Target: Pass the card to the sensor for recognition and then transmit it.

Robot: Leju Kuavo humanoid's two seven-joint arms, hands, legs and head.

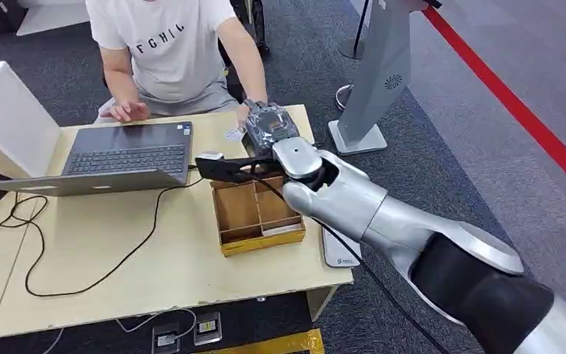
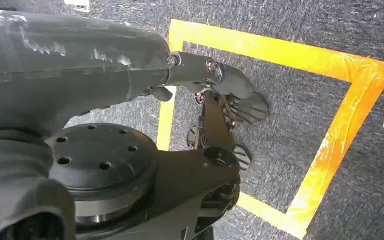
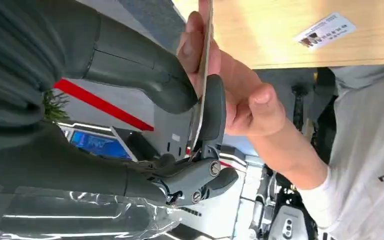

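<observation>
The card stands edge-on, pinched between the thick thumb and a dark finger of the right hand; the person's hand grips the same card from its far side, so both hold it at once; in the head view this meeting sits at the far edge of the counter, just beyond the wooden box, with the right hand reaching over the box toward the person; a second card lies flat on the counter close by; the laptop is on the counter beside the box. I judge the sensor step finished and the handover at its last stage: what is left is for the right hand to let go. The left hand hangs over the floor, and its fingers are open and empty.
</observation>
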